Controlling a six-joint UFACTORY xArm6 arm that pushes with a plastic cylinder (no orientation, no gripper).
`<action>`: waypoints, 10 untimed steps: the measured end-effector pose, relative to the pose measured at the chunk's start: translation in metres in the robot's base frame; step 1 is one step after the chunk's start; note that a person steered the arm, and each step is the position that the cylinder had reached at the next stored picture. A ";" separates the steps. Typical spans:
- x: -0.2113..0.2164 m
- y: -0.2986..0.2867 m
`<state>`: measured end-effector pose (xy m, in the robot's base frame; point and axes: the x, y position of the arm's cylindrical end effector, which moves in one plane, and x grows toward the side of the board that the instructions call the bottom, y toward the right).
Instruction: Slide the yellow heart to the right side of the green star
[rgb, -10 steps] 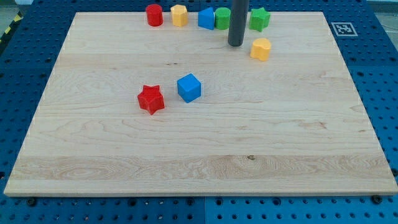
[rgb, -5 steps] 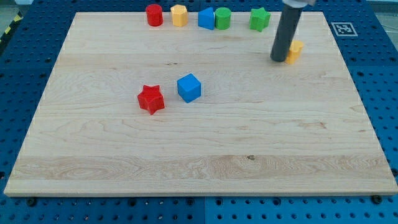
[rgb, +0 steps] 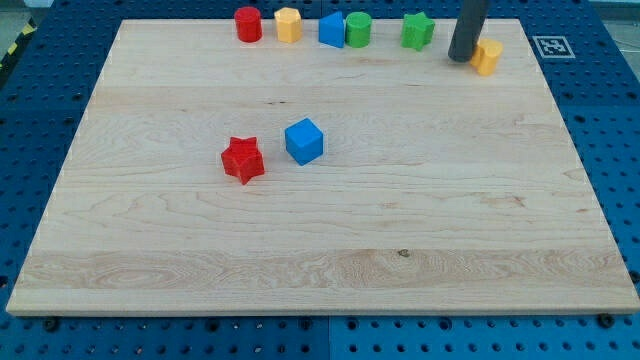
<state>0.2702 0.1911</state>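
The small yellow heart block (rgb: 487, 56) sits near the top right corner of the pale wooden board (rgb: 320, 250), to the right of the green star block (rgb: 418, 30), with my tip (rgb: 461, 58) between them and touching the heart's left side. I carry no gripper, only a dark rod. Left of the star along the board's top edge stand a green cylinder (rgb: 358, 29), a blue block (rgb: 331, 29), a yellow block (rgb: 288, 24) and a red cylinder (rgb: 248, 23).
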 end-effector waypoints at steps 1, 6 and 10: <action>0.028 0.000; -0.006 0.052; 0.092 0.049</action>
